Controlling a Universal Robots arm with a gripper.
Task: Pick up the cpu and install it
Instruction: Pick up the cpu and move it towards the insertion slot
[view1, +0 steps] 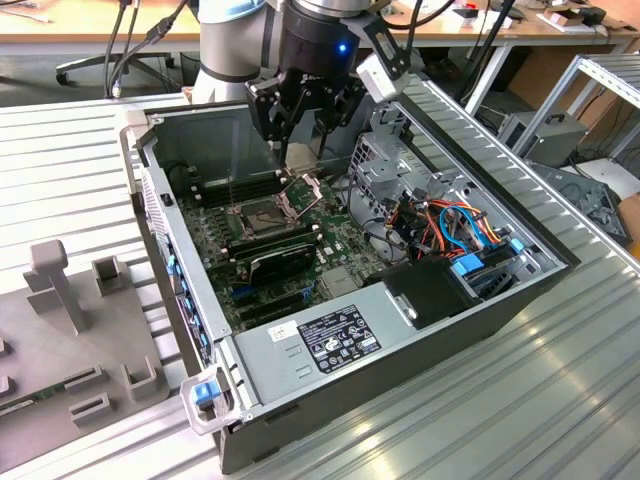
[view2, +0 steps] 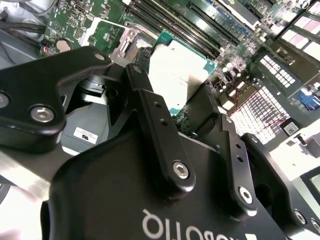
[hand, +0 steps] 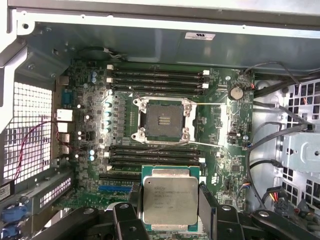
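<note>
A ribbed metal tabletop (view1: 560, 400) carries an open computer case (view1: 400, 390) lying on its side, with the socket (view1: 262, 212) deep inside it, toward the wall nearest the arm (view1: 230, 40). The green motherboard (hand: 220, 165) spreads out around the socket on every side. Rows of long black memory slots (hand: 157, 80) flank the socket on two opposite sides. The socket itself stands open, its bare contact field showing in the first wrist view, ringed by a silver frame.

The claw (view1: 295, 135) hangs above the socket, just off to its arm-ward side in the exterior view. Its two black fingers (hand: 207, 200) are closed in on opposite edges of the cpu (hand: 170, 200) and hold it clear of the board. The cpu is in the air, apart from the socket. In the first wrist view it appears beyond one bank of memory slots from the socket, with its dull metal lid facing the camera.
</note>
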